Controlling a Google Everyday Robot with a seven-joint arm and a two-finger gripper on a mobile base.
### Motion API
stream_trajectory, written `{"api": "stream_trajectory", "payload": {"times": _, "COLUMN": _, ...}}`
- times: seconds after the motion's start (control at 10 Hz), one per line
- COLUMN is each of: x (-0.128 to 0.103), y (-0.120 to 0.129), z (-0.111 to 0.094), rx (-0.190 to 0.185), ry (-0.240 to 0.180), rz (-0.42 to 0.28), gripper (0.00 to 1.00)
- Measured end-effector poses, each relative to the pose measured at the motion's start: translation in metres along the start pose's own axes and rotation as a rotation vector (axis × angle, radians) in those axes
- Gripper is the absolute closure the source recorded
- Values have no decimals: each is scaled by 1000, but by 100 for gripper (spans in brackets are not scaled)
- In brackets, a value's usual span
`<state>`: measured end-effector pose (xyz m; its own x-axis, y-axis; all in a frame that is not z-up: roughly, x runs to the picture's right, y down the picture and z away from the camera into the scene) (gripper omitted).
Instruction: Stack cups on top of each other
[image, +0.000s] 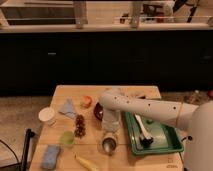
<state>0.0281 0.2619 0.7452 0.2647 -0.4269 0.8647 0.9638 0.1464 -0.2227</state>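
Cups are sitting apart on the wooden table (150, 92), none of them stacked. We are seeing the silver cup (109, 145) standing upright near the front edge, roughly in the middle of the table. The pale green cup (67, 138) is standing to its left, well apart, and the white cup (47, 116) is sitting farther left and farther back, near the table's left edge. The white arm (150, 107) is reaching in from the right and bending down near the table's centre. The gripper (110, 131) is hanging directly over the silver cup, right at its rim. The gripper is closed, but we cannot tell whether it is gripping the cup. Behind the arm, a dark red bowl (98, 111) is showing only in part. A green tray (167, 145) is lying on the right side, just beside the silver cup, with a dark-headed brush (144, 134) lying in it. We are also noting a blue cloth (67, 107), an orange item (86, 101), a dark red cluster (80, 125), a blue sponge (50, 156) and a banana (87, 163) on the left half.
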Motion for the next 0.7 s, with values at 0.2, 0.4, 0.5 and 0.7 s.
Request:
{"api": "stream_trajectory", "payload": {"times": 0.2, "x": 2, "y": 1, "z": -1, "rx": 3, "ry": -1, "rz": -4, "gripper": 99}}
{"api": "stream_trajectory", "payload": {"times": 0.4, "x": 3, "y": 1, "z": -2, "rx": 0, "ry": 1, "rz": -6, "gripper": 83}}
{"api": "stream_trajectory", "payload": {"times": 0.5, "x": 3, "y": 0, "z": -3, "rx": 0, "ry": 1, "rz": -9, "gripper": 75}}
{"api": "stream_trajectory", "payload": {"times": 0.7, "x": 4, "y": 0, "z": -3, "rx": 0, "ry": 2, "rz": -10, "gripper": 53}}
